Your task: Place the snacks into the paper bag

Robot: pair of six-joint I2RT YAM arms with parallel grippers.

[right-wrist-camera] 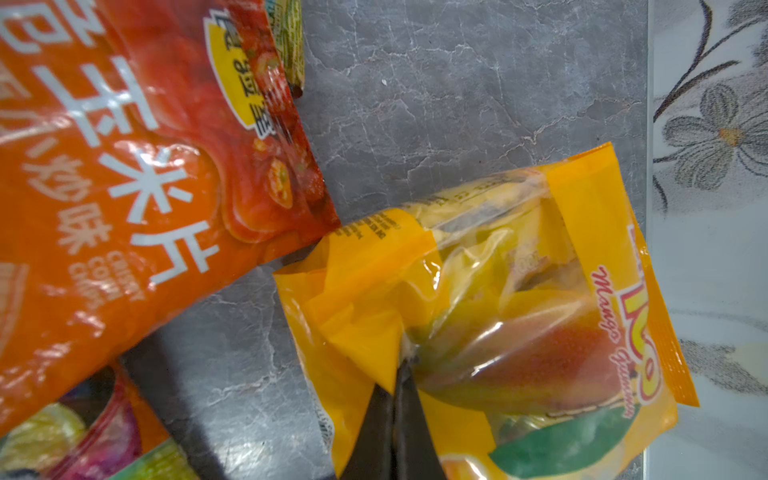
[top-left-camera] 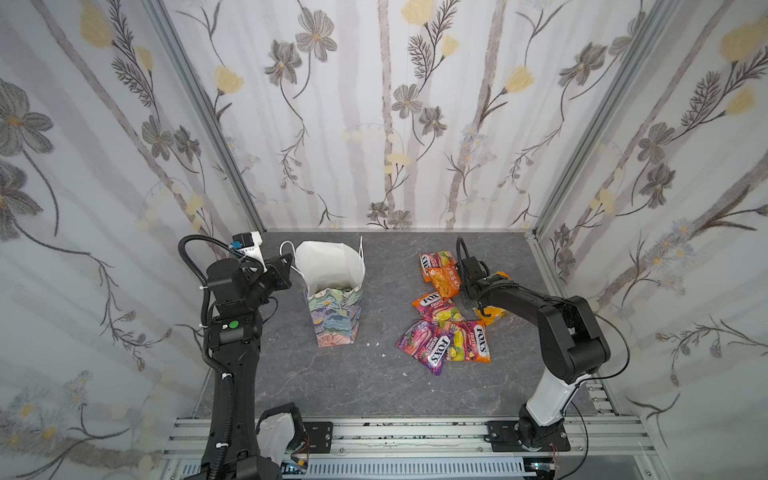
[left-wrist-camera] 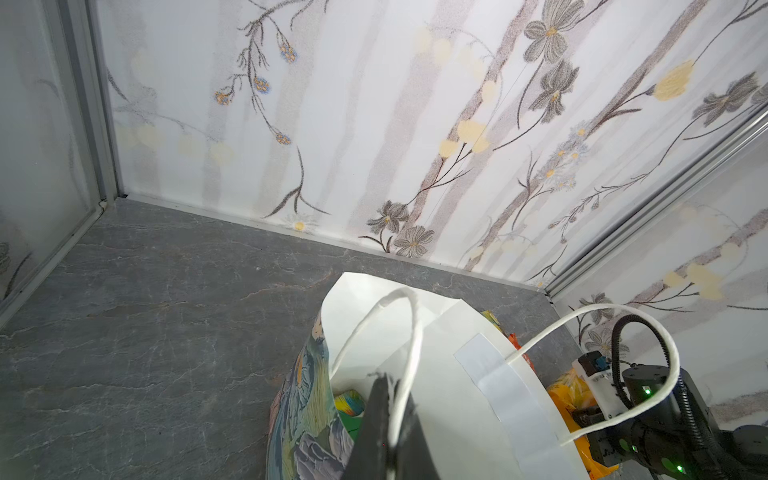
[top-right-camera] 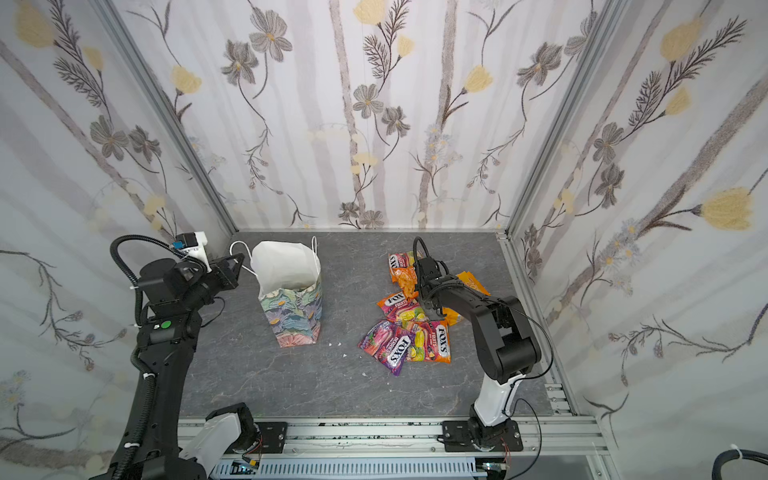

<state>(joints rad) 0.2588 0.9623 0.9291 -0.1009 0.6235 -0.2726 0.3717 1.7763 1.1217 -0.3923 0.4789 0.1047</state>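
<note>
The paper bag (top-left-camera: 334,309) (top-right-camera: 293,316) stands upright on the left of the grey table, its white inside open to above. My left gripper (left-wrist-camera: 395,388) is shut on its white cord handle (left-wrist-camera: 409,332) at the near rim. A green and multicoloured pack (left-wrist-camera: 349,409) lies inside. On the right lie several snacks: FOX'S pouches (top-left-camera: 428,345) (top-right-camera: 432,343) and an orange corn chips pouch (top-left-camera: 445,282) (right-wrist-camera: 124,187). My right gripper (right-wrist-camera: 390,374) is shut on a fold of the yellow mango pack (right-wrist-camera: 519,311) (top-left-camera: 494,316), which my wrist mostly hides in both top views.
Small white crumbs (top-left-camera: 376,344) dot the table between the bag and the snack pile. The right wall's base (right-wrist-camera: 650,208) runs close beside the mango pack. An aluminium rail (top-left-camera: 415,432) with both arm bases borders the front edge. Flowered walls enclose the table.
</note>
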